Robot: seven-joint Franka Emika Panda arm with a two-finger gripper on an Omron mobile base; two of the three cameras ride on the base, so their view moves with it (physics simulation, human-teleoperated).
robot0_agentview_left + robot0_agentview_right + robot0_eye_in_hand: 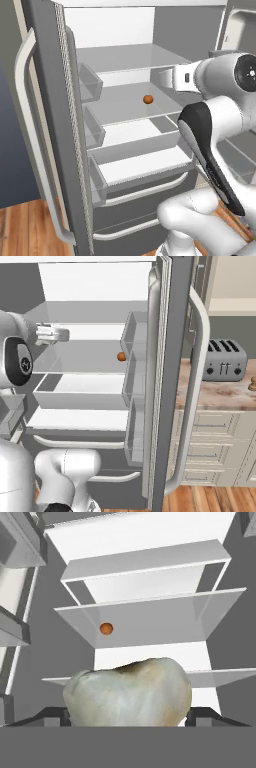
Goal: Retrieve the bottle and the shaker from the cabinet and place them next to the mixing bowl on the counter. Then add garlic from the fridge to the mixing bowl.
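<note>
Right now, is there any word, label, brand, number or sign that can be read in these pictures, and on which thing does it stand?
No readable text anywhere.
Toaster: small dark knobs on its front, no legible marking.
Fridge, its shelves and door bins: plain, no label.
Robot arm joint cap: a small pale mark, too blurred to read.

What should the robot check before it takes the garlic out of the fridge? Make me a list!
1. Garlic between the gripper's fingers: ok, it sits right between them in the hand view.
2. Grip firm: cannot tell, the fingertips are hidden behind the bulb.
3. Fridge doors open for backing out: ok.
4. Small orange ball clear of the hand: ok, it rests apart, farther back on a shelf.
5. Counter reachable: ok, it lies beside the fridge, by the toaster.
6. Mixing bowl spotted: cannot tell.
</note>
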